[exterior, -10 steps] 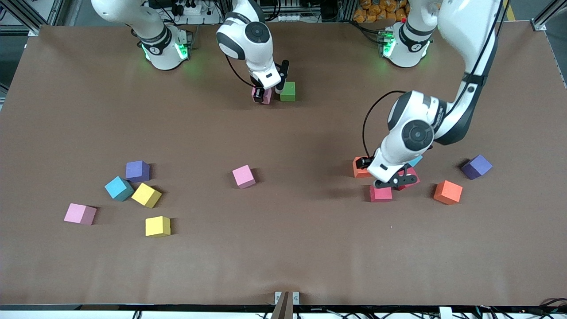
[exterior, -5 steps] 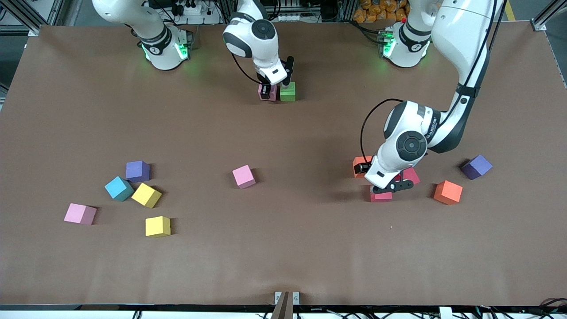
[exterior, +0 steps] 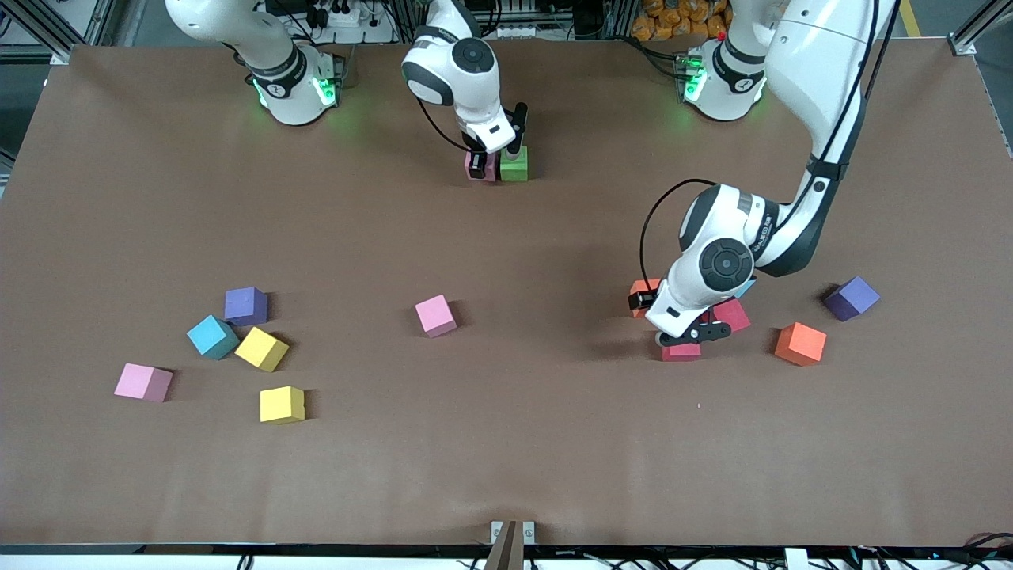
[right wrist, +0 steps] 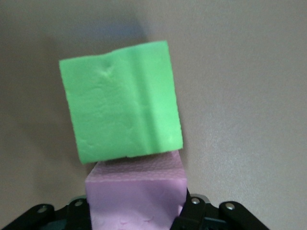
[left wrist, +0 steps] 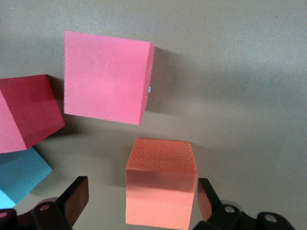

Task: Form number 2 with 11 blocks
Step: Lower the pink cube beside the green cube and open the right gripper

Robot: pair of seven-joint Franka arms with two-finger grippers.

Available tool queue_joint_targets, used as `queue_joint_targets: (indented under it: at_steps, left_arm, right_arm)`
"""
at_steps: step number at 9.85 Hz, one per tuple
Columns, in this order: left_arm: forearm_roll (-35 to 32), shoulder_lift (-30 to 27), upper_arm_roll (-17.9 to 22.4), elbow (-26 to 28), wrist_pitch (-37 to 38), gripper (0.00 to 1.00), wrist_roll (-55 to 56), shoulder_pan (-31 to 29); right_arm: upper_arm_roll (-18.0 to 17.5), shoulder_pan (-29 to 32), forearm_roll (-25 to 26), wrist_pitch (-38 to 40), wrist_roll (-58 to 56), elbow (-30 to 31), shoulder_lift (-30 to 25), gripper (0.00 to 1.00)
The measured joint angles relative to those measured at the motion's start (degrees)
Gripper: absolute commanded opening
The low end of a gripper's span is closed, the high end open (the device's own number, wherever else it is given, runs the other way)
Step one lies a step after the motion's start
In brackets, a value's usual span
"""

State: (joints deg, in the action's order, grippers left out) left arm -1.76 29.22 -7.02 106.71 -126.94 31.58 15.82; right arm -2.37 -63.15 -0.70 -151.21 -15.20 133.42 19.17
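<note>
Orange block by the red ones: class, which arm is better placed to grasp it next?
Left. Its left gripper has open fingers straddling the orange block, while the right gripper is shut on a pink block.

Red blocks crowd left end effector; table middle open

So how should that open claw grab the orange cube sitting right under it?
Straight down from above, closing on the orange cube's two upright side faces. The left claw already straddles it, fingers open on either side, and the pink-red cube stands apart, leaving room.
</note>
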Motion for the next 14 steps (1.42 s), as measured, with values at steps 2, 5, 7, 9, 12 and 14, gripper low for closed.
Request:
queue_joint_targets:
  at_steps: [2, 5, 7, 9, 12, 14]
  left_arm:
    - [0.00, 0.06, 0.00, 0.00, -0.34, 1.00, 0.00, 0.05]
    - [0.00, 0.32, 0.01, 0.00, -1.41, 1.00, 0.13, 0.28]
    - [0.00, 0.95, 0.02, 0.00, -2.04, 1.00, 0.43, 0.72]
    - [0.00, 1.44, 0.02, 0.32, -2.54, 1.00, 1.03, 0.82]
    - [0.00, 2.20, 0.04, 0.90, -2.70, 0.96, 1.04, 0.82]
    - [0.00, 2.47, 0.04, 1.13, -3.12, 0.13, 1.04, 0.84]
  right_arm:
    - [0.00, -0.14, 0.00, -0.02, 0.06, -1.11, 0.72, 0.07]
    - [0.00, -0.25, 0.00, -0.02, 0.59, -1.71, 1.22, 0.44]
    - [0.02, -0.73, 0.04, -0.02, 3.26, -2.08, 1.47, 1.00]
    - [0.01, -1.66, 0.05, -0.28, 5.61, -2.82, 2.50, 1.00]
    - [0.06, -1.84, 0.05, -0.41, 5.92, -3.95, 3.04, 1.00]
    - [0.13, -1.84, 0.05, -0.36, 5.92, -4.04, 3.04, 1.00]
